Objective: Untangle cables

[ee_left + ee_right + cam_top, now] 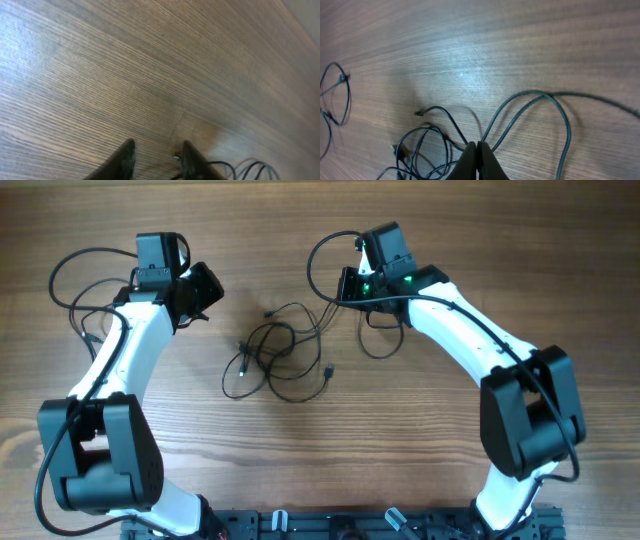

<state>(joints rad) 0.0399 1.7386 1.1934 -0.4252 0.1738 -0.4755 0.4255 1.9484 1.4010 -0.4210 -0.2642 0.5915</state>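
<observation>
On wood-grain table point(330, 470), right gripper point(476, 146) pinches thin black looped cables point(270, 340); left gripper point(158, 146) parted, empty.
Draw the strand outward slowly, easing off if loops tighten.

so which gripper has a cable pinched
The right gripper: its fingers are shut on a strand of the cables. The left gripper stands open, gripping nothing.

Counted on inspection: 1 table point(320, 465); 2 arms point(115, 360) point(455, 340); 2 grippers point(157, 160) point(476, 150); 2 bunches of cables point(275, 355), whose strands could not be counted.
</observation>
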